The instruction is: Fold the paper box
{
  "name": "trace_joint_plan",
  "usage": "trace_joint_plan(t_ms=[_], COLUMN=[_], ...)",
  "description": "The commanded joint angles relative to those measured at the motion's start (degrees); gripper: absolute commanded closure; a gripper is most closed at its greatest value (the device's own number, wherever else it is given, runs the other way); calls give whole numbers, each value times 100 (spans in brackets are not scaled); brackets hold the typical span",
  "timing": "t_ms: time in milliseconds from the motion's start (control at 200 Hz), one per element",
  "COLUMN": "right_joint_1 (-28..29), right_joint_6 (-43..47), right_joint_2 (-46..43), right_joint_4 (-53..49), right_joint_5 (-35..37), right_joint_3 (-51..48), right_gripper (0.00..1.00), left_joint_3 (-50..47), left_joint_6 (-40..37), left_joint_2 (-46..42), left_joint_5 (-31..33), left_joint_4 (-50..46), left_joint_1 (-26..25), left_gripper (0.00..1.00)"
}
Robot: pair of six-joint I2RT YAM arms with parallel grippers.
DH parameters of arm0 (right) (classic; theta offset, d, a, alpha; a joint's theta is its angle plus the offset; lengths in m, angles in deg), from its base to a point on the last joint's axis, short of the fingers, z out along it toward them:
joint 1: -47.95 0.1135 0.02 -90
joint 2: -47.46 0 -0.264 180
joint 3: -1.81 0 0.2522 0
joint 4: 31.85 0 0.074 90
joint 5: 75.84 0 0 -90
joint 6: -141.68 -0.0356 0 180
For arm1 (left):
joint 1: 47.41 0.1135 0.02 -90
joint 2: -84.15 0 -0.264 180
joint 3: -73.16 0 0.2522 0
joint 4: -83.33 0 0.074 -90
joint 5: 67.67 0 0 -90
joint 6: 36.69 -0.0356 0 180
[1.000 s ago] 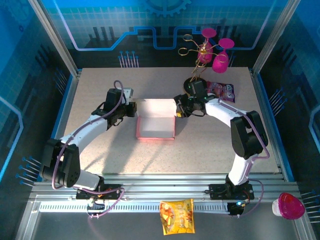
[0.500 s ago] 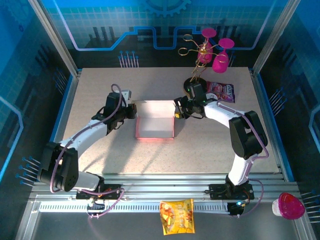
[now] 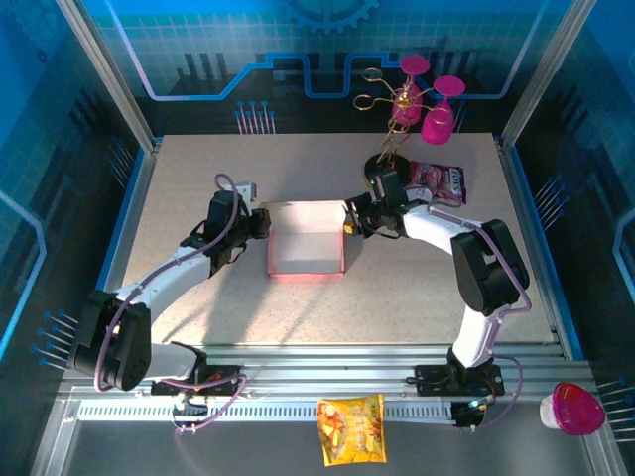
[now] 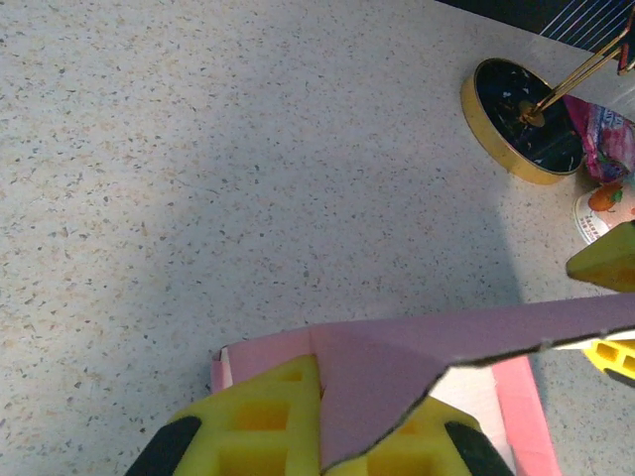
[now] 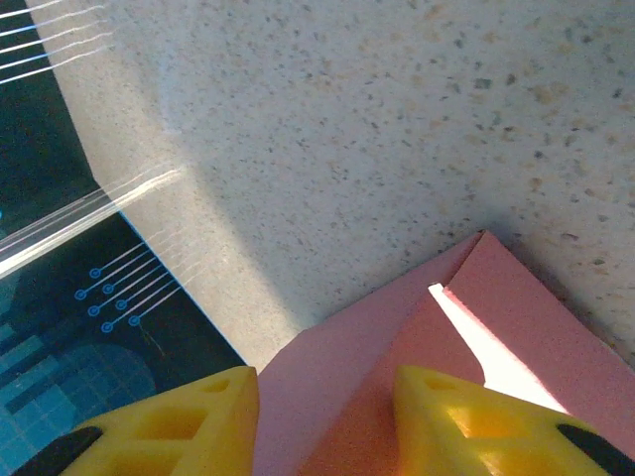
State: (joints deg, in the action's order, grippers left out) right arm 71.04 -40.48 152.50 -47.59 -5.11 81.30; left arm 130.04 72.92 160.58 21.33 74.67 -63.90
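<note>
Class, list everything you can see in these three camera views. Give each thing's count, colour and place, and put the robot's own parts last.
paper box: one, pink, middle of the table, walls up.
goblets: two, magenta, hanging on the stand, far right.
goblet stand: one, gold with a dark round base, far right.
pink snack bag: one, printed pink, beside the stand's base.
orange snack bag: one, orange-yellow, on the metal ledge in front of the arm bases.
pink-and-white object: one, near right corner, kind unclear.
table: one, speckled beige.
left gripper: one, yellow fingers, shut on the box's left wall.
right gripper: one, yellow fingers, jaws apart around the box's right wall.
</note>
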Motion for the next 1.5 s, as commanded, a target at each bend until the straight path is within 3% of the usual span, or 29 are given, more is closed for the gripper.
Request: trace_joint_plan(t_ms=[0, 1491], right_joint_1=[248, 354], right_joint_6=[-147, 691], right_joint_2=[92, -102], right_joint_4=[393, 1438], right_joint_5=[-253, -420], right_joint_3=[-90, -1212], right_gripper=[60, 76], left_joint_3=[-152, -1946], left_joint_6=[187, 1026], left_joint_2=[-153, -1672], left_joint_5=[-425, -27], left_joint_4=[408, 588], left_joint_1=[-238, -880], left_gripper=[100, 100])
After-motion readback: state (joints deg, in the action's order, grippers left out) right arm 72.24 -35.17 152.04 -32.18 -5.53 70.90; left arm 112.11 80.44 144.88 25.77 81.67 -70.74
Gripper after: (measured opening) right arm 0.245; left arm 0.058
